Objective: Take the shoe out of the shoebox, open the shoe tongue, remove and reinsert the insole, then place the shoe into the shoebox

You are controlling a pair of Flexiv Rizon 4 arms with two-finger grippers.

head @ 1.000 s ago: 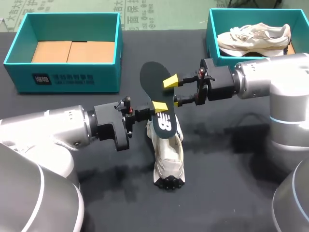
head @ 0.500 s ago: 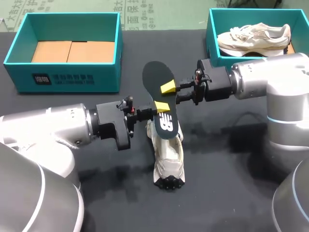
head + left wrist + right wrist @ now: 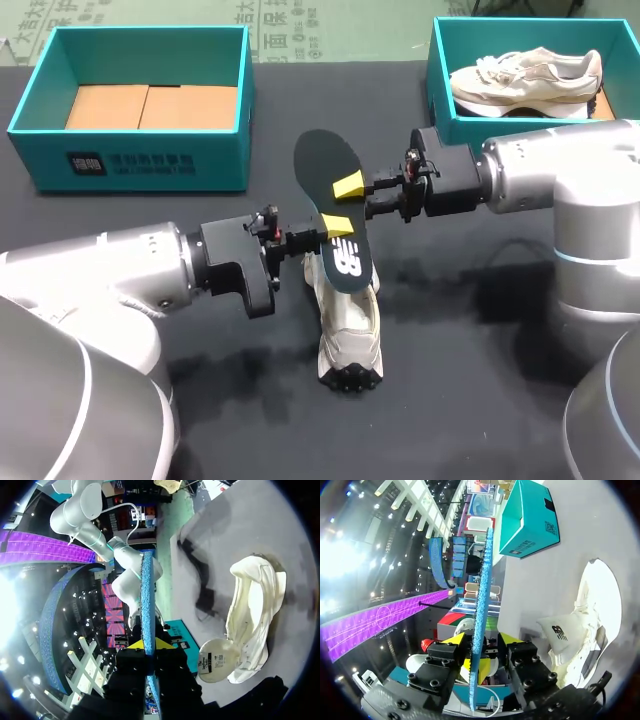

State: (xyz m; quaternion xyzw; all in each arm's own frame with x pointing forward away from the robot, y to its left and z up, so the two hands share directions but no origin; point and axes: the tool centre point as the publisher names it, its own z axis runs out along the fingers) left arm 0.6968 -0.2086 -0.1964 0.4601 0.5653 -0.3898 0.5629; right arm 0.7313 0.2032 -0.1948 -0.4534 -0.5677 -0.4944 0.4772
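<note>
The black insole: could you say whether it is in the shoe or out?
Out: left gripper and right gripper hold the black insole above the cream sneaker.

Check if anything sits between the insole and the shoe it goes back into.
Nothing visible does. The insole, clamped in the left gripper, hangs above the shoe on the table, with nothing lying between them. The right gripper is at the insole's side, higher up, not under it.
</note>
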